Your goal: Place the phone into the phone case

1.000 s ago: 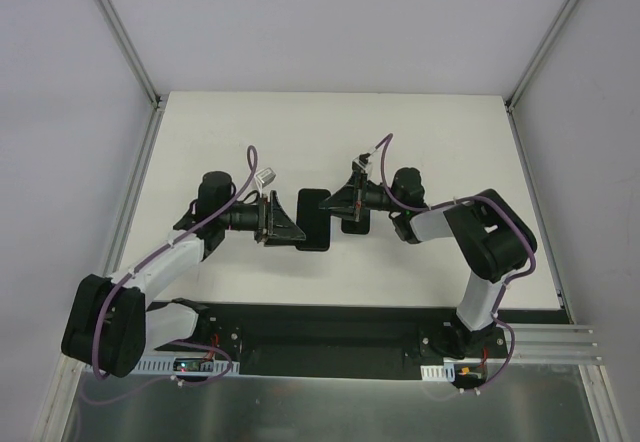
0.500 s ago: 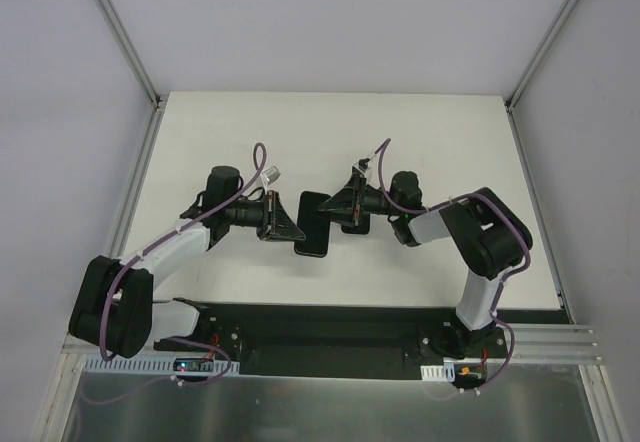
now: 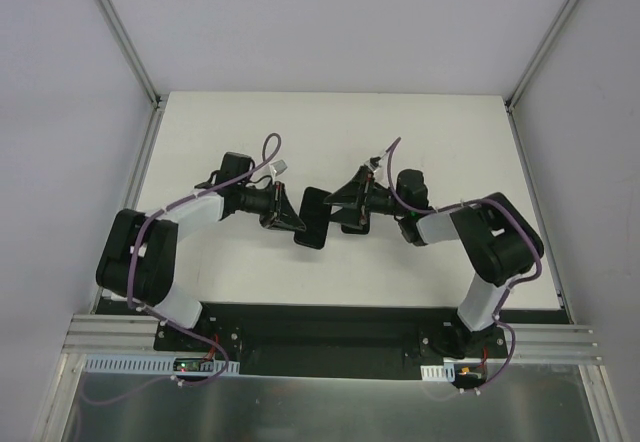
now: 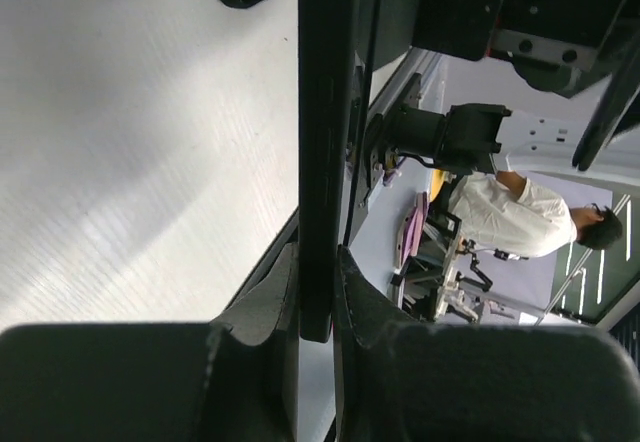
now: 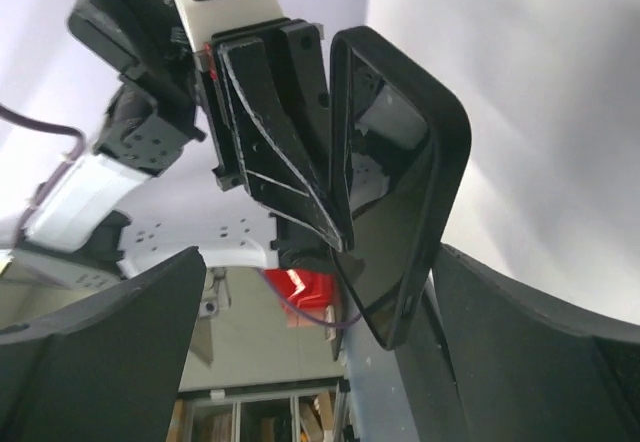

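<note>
A thin black slab hangs just above the table at its middle. Its thick matte rim, the phone case, frames a glossy dark face that mirrors the fingers and looks like the phone's screen; no blue back shows. My left gripper is shut on the slab's left end, and the left wrist view shows the slab edge-on between the pads. From the right, my right gripper stands wide open, its fingers on either side of the slab's other end without touching it.
Both arms reach in over the white table and nearly meet at its middle. Purple cables loop above each wrist. Aluminium frame posts and grey walls close in the table at the back and sides.
The right gripper has opened wide and let go of the slab. The left gripper has shut on it, and the left arm's elbow has swung up and back. The slab has barely moved.
</note>
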`<action>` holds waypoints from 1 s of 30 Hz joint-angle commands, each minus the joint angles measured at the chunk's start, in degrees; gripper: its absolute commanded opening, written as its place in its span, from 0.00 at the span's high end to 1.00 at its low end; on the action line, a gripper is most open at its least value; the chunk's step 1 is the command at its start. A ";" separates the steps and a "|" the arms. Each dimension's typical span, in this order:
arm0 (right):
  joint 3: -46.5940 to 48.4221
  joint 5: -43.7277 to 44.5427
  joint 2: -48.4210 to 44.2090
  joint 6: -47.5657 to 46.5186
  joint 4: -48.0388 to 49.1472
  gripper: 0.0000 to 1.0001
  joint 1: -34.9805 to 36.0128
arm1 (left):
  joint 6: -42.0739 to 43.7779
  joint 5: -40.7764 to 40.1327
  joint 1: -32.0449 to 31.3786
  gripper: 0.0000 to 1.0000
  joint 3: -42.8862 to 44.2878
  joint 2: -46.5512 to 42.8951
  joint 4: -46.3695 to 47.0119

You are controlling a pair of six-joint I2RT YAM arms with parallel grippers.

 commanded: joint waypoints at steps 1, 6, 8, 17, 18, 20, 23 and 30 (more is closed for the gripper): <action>-0.28 0.41 -10.13 -15.76 -18.23 0.04 0.23 | 4.86 -7.76 1.35 1.00 5.03 7.33 -2.04; 6.91 20.15 -20.94 -42.79 -68.49 0.04 1.54 | 4.33 -7.68 1.27 1.00 10.04 12.08 -1.78; 10.53 28.06 -23.22 -45.84 -76.79 0.04 2.16 | 4.33 -6.63 1.27 1.00 11.36 12.44 -1.43; 11.59 33.19 -32.19 -49.09 -85.69 0.04 2.07 | 4.15 -6.01 1.27 1.00 15.40 19.64 -1.43; 12.03 33.73 -32.73 -49.36 -87.26 0.04 2.07 | 4.42 -6.36 1.27 1.00 15.41 20.52 -1.43; 12.64 35.48 -34.30 -50.15 -89.29 0.04 2.07 | 4.51 -6.97 1.27 1.00 15.23 21.22 -1.69; 13.70 37.24 -36.41 -50.77 -92.72 0.04 2.07 | 4.33 -7.77 1.35 0.94 15.15 22.28 -2.91; 18.88 44.27 -42.48 -53.75 -107.04 0.04 2.33 | 8.10 -11.98 1.35 0.56 15.41 19.31 -10.64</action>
